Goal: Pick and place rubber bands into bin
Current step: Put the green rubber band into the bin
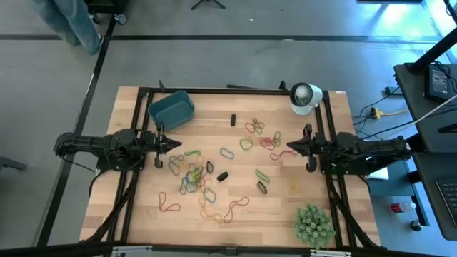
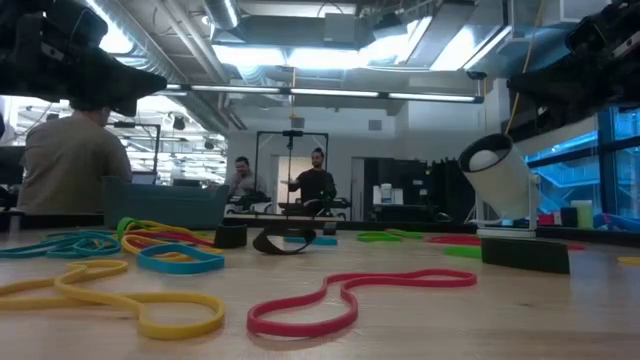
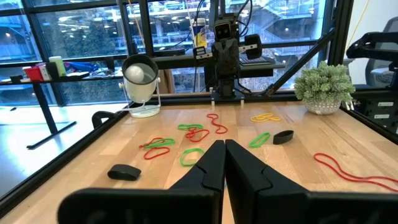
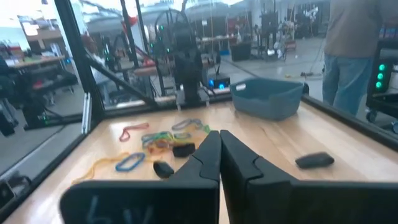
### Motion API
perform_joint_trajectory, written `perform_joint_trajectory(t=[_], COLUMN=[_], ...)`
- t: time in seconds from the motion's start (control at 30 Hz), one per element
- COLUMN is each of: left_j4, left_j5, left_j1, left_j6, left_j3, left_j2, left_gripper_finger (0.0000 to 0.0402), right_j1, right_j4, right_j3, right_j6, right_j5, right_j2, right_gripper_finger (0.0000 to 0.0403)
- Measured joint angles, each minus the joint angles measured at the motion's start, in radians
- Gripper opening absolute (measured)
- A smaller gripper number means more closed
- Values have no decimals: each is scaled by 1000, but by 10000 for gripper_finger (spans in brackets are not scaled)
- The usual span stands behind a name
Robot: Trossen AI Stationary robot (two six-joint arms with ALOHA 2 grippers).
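Wooden tabletop (image 1: pixel 285 207): rubber bands (image 1: pixel 193 178) scattered, bin (image 1: pixel 171 109) at far-left corner. Left gripper (image 1: pixel 178 145), right gripper (image 1: pixel 288 148): jaws pressed together, empty.

The worktop (image 1: pixel 285 207) is pale, smooth wood; the bands (image 2: pixel 340 297) look like glossy rubber; the bin (image 4: pixel 267 99) is matt plastic.

Person (image 1: pixel 75 25) at room's far edge cut off by frame – only legs visible; rubber bands (image 1: pixel 191 178) in central heap too tangled to count.
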Motion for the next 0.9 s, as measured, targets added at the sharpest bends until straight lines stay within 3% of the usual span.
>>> perform_joint_trajectory(t=[0.3,0.57,0.7,0.9], left_j4=[0,0,0,0], left_j5=[0,0,0,0], left_j1=[0,0,0,0], left_j6=[0,0,0,0], left_j3=[0,0,0,0], left_j2=[0,0,0,0], left_gripper_finger=[6,7,6,6], right_j1=[0,-69,-114,-179], right_j4=[188,181,46,-295], right_j3=[24,245,444,779], right_j6=[-7,-95,-42,97], right_j5=[3,3,3,2], right_j2=[203,589,807,1124], right_gripper_finger=[2,1,1,11])
